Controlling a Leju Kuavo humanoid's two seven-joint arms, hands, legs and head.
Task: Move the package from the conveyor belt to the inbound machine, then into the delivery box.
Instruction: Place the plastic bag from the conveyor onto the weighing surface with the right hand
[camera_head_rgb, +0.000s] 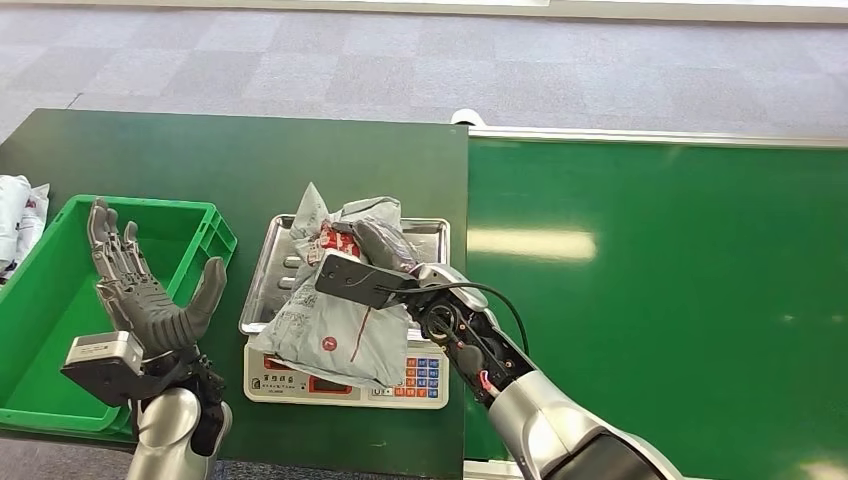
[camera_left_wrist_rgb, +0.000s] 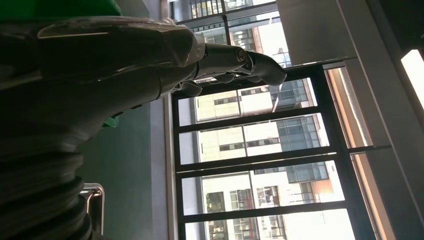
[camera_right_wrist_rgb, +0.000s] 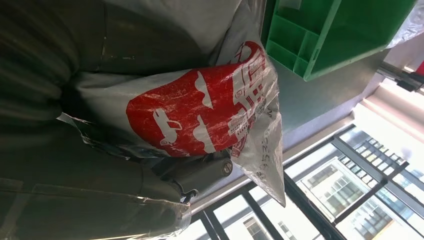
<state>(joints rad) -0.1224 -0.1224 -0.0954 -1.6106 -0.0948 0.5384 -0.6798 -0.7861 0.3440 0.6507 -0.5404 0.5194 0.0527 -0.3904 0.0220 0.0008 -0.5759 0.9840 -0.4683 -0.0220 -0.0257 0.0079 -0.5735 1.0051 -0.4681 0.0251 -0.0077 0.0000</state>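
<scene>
A grey plastic package (camera_head_rgb: 335, 320) with red print (camera_right_wrist_rgb: 200, 112) lies crumpled over the steel pan of a weighing scale (camera_head_rgb: 345, 385) on the dark green table. My right hand (camera_head_rgb: 385, 250) grips the package from above, its fingers wrapped in the plastic (camera_right_wrist_rgb: 195, 172). My left hand (camera_head_rgb: 140, 285) is raised with fingers spread and holds nothing, hovering over the near right corner of the green delivery box (camera_head_rgb: 60, 290). In the left wrist view the left hand (camera_left_wrist_rgb: 235, 62) points up toward windows.
The green conveyor belt (camera_head_rgb: 660, 290) runs along the right, past the scale. White bags (camera_head_rgb: 20, 215) lie at the far left beside the box. Grey carpet (camera_head_rgb: 420, 60) lies beyond the table.
</scene>
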